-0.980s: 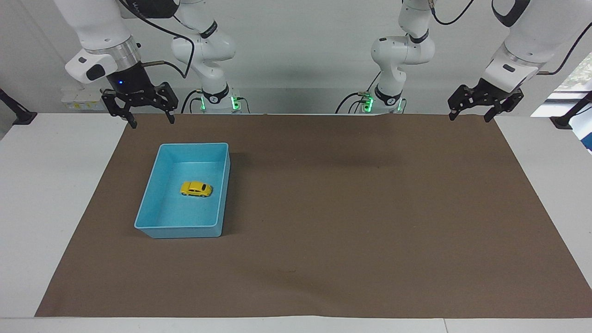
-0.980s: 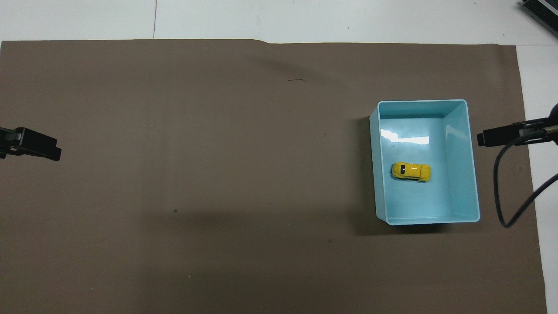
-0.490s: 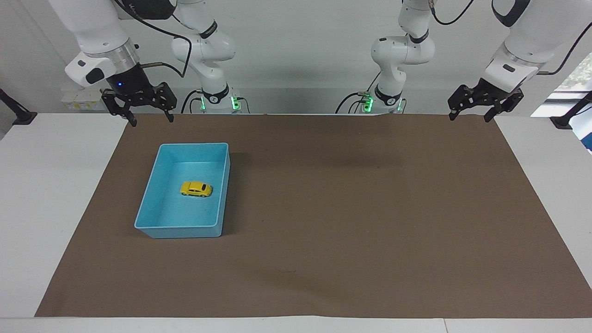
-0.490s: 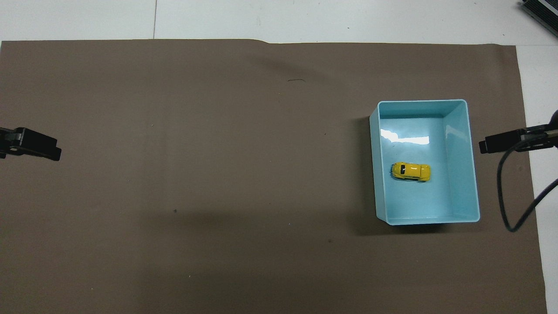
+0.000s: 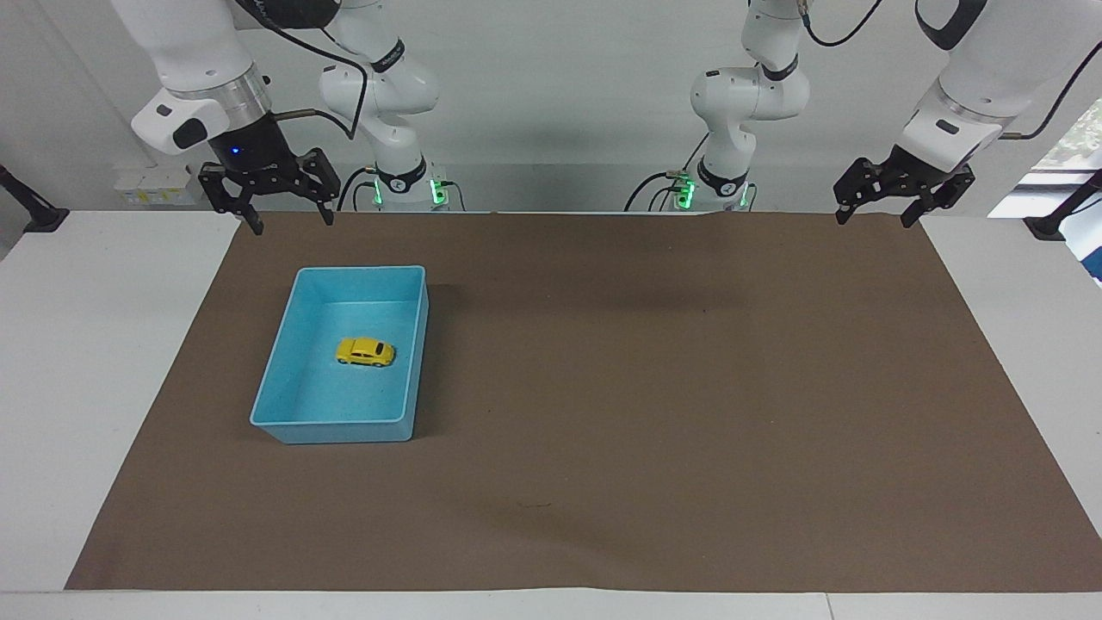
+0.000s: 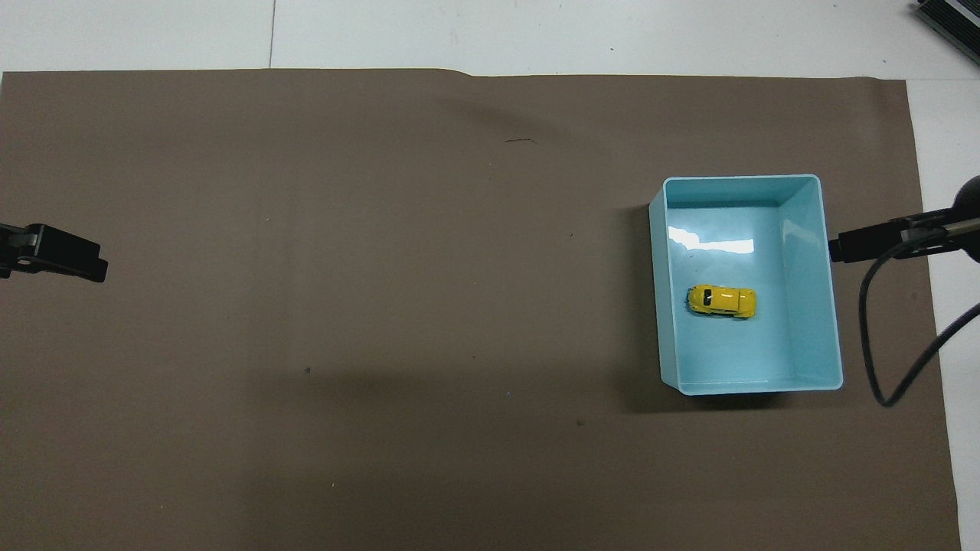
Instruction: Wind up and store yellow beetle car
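Note:
The yellow beetle car (image 5: 366,351) (image 6: 721,300) rests on its wheels on the floor of the light blue bin (image 5: 336,430) (image 6: 741,178), roughly mid-bin and touching no wall. My right gripper (image 5: 293,226) hangs open and empty over the mat's edge at the right arm's end, apart from the bin. One of its fingertips (image 6: 846,248) shows just beside the bin's rim from above. My left gripper (image 5: 873,221) waits open and empty over the mat's corner at the left arm's end.
A brown mat (image 5: 646,387) covers most of the white table (image 5: 95,344). The bin stands on it toward the right arm's end. A black cable (image 6: 880,344) loops down from the right arm beside the bin.
My right gripper drifted slightly away from the bin, then came back sideways toward it. The car, the bin and the left arm have not moved.

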`<state>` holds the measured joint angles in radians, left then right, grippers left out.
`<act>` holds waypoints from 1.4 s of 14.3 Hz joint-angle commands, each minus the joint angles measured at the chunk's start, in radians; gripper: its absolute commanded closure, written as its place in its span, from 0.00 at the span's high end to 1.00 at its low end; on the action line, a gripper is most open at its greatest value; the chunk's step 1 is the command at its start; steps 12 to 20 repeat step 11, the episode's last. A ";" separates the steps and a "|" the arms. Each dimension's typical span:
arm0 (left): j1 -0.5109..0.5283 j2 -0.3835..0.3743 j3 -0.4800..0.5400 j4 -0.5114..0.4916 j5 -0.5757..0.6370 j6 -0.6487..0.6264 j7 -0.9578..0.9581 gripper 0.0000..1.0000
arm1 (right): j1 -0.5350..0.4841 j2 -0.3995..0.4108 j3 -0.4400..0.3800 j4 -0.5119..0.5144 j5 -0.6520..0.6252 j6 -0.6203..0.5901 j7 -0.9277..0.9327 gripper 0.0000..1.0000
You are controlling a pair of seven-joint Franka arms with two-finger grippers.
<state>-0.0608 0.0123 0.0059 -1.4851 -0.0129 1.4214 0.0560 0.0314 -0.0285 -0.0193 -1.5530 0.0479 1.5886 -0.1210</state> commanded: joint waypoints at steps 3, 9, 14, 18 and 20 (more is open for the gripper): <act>0.006 -0.008 -0.004 -0.001 0.008 -0.010 -0.010 1.00 | -0.027 0.012 0.013 0.033 -0.017 -0.027 0.020 1.00; 0.006 -0.009 -0.004 -0.003 0.008 -0.010 -0.010 1.00 | -0.024 0.001 0.004 0.031 -0.019 -0.029 0.020 1.00; 0.006 -0.008 -0.004 -0.001 0.008 -0.010 -0.010 1.00 | -0.024 0.001 0.007 0.030 -0.019 -0.027 0.020 1.00; 0.006 -0.008 -0.004 -0.001 0.008 -0.010 -0.010 1.00 | -0.024 0.001 0.007 0.030 -0.019 -0.027 0.020 1.00; 0.006 -0.008 -0.004 -0.001 0.008 -0.010 -0.010 1.00 | -0.024 0.001 0.007 0.030 -0.019 -0.027 0.020 1.00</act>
